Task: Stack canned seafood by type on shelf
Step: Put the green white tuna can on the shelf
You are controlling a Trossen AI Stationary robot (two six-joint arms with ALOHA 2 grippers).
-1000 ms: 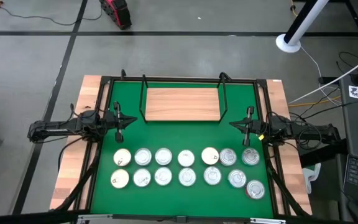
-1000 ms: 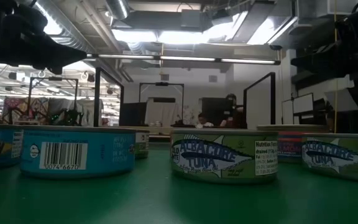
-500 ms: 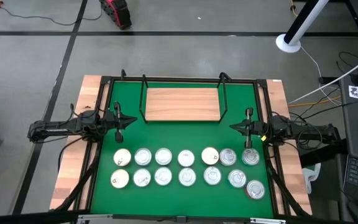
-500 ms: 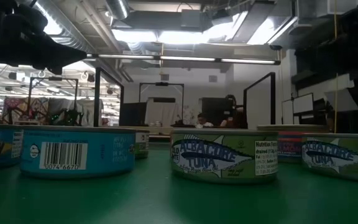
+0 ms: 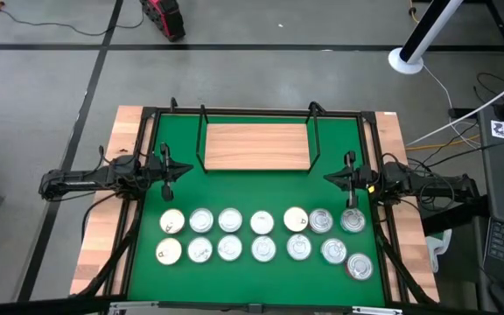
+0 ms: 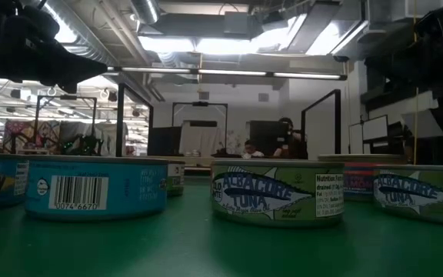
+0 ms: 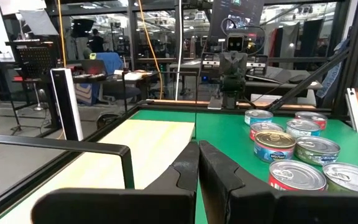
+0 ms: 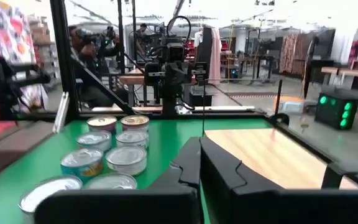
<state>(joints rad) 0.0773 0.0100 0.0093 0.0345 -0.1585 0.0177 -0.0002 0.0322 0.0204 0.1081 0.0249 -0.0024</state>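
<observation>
We are looking down at a green mat (image 5: 261,188) framed by black bars on a wooden table (image 5: 103,236). The shelf (image 5: 256,146) is sitting in the upper middle of the high view, a pale wood board with thin black wire uprights at its ends, and nothing is lying on it. The canned seafood (image 5: 262,236) is standing in two rows across the lower middle of that view, with one extra tin at the lower right; most lids are showing silvery, and a few are pale cream. In the low view we are seeing the tins side on: a blue one with a barcode (image 6: 96,188) at the left and a green one labelled albacore tuna (image 6: 277,191) in the middle.

The left gripper (image 5: 166,169) is hovering over the mat at the left centre of the high view, beside the shelf's left end and above the tin rows; its fingers (image 7: 185,171) are pressed together and pinching nothing. The right gripper (image 5: 349,175) is hanging at the right centre, just beyond the shelf's right end and above the right-hand tins; its fingers (image 8: 188,163) are likewise pressed together and empty. Both arms are reaching in level from the table's sides
</observation>
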